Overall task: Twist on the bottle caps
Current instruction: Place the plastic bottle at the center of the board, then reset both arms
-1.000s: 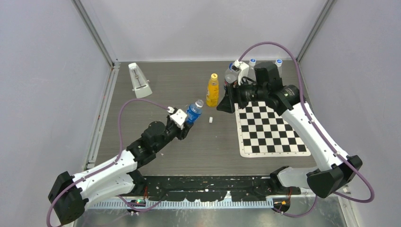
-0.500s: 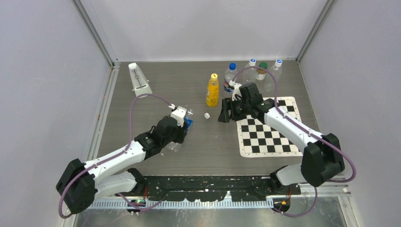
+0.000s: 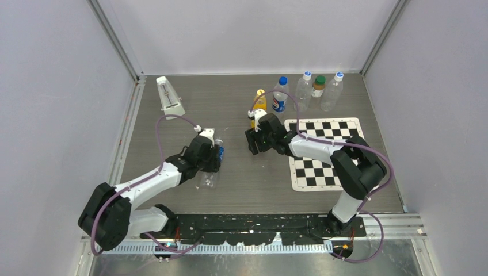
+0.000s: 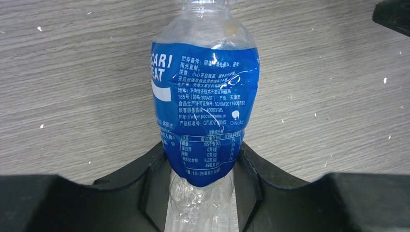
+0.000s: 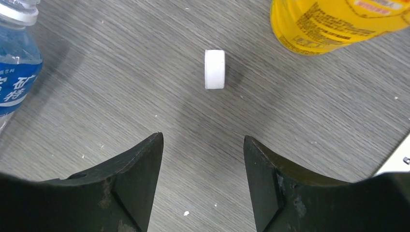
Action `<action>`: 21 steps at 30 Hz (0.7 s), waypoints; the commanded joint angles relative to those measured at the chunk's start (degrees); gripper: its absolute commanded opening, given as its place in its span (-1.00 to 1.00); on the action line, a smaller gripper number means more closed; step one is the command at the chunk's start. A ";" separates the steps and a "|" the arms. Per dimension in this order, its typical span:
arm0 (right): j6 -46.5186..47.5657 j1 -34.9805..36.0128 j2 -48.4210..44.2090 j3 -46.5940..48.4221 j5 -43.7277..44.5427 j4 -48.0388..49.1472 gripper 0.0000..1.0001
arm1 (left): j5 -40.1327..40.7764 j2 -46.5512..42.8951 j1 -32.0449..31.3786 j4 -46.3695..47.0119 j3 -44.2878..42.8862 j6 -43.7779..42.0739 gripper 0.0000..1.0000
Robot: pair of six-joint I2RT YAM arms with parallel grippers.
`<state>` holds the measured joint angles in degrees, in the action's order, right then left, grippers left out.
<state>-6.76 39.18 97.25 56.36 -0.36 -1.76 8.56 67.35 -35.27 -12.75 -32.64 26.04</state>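
Right claw [image 5: 202, 140] (jaws apart) just short of white cap [image 5: 214, 69]

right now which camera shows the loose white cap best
The right wrist view: the white cap lies clear and sharp on the table, just beyond the open right gripper. In the top view it does not show, apparently under that gripper. The left wrist view shows only the blue-labelled bottle.

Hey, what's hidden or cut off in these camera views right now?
White cap: top view, the right fingers cover it.
Held blue-label bottle: left wrist view, mouth cut off by the top edge.
Yellow bottle: right wrist view, only its lower part shows; the top edge cuts the rest.
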 commanded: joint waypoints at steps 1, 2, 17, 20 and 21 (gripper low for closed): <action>-0.22 0.28 -4.09 1.49 6.13 3.93 0.35 | -4.24 3.62 1.18 -0.06 -3.28 2.20 -0.22; -0.59 0.28 -5.10 0.27 7.32 2.76 0.37 | -4.63 4.14 1.17 0.16 -3.51 2.24 -0.06; -7.05 -1.31 -42.70 -6.55 37.54 -20.22 0.97 | 8.72 -20.95 1.16 -4.90 -6.56 -3.67 0.99; -6.31 -1.30 -50.95 -5.71 44.30 -23.03 0.99 | 14.15 -30.44 1.16 -5.88 -6.88 -8.87 0.99; -5.84 -1.34 -52.70 -5.59 45.14 -23.55 0.99 | 15.50 -34.93 1.16 -5.96 -6.95 -10.72 0.99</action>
<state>-12.47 37.98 51.96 49.67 33.04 -20.03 15.38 43.44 -34.26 -17.23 -37.41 23.24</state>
